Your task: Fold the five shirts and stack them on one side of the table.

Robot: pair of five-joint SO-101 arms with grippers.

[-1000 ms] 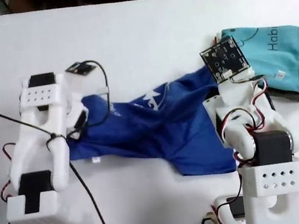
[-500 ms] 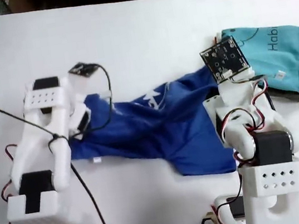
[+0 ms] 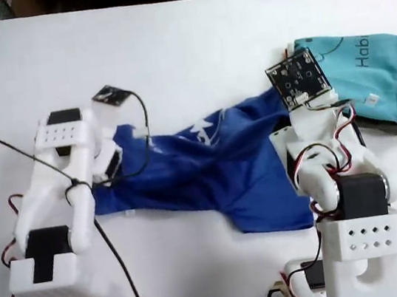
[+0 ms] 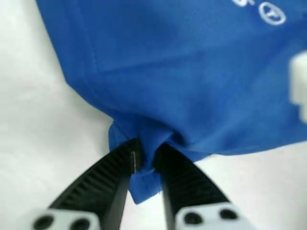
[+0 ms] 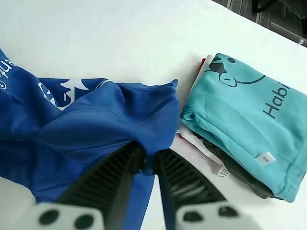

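The left gripper [image 4: 146, 154] and right gripper [image 5: 149, 162] each pinched an end of the blue shirt [image 3: 216, 168] beside the folded stack [image 3: 367, 75]. Soft and light, the shirt would likely sag unless held by its edges.

White plastic arms [image 3: 52, 193], black servos [image 3: 361, 195], red and black cables [image 3: 114, 254], ribbed black pincer fingers [image 4: 110, 177], square circuit board [image 3: 298, 80]

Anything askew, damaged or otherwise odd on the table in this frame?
The blue shirt lies crumpled and skewed, pinched at either end by the left gripper and right gripper. In the folded stack, the grey shirt sticks out under the teal shirt. Nothing looks damaged.
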